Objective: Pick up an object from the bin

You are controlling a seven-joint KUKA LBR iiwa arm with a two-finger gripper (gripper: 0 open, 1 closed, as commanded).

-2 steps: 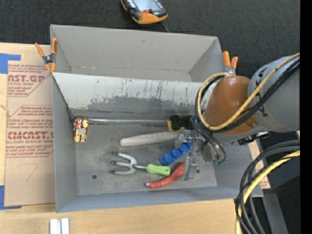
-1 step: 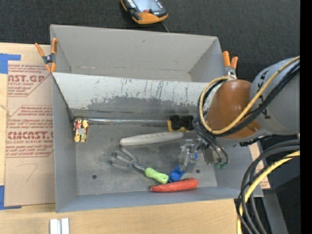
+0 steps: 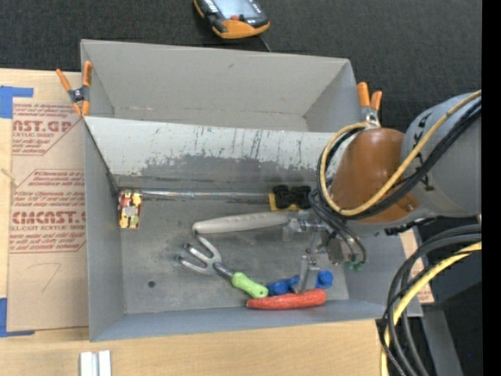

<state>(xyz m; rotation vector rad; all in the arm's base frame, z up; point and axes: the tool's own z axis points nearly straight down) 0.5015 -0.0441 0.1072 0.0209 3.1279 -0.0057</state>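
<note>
Gripper (image 3: pixel 314 272) sits low in bin (image 3: pixel 102 233), tip right at the small blue plastic pieces (image 3: pixel 322 278). Can't tell how far open it is or whether it's got hold of anything. Just below it in camera view: long red-orange thing (image 3: pixel 286 300), lying flat, touching the blue bits. To gripper's left: hand fork (image 3: pixel 223 269) w/ green grip. Up & left: long grey handle (image 3: pixel 239 224), near end close to gripper. Further up: black & yellow tool (image 3: pixel 290 196). Far left, well apart: small yellow-red block (image 3: pixel 129 210)
</note>
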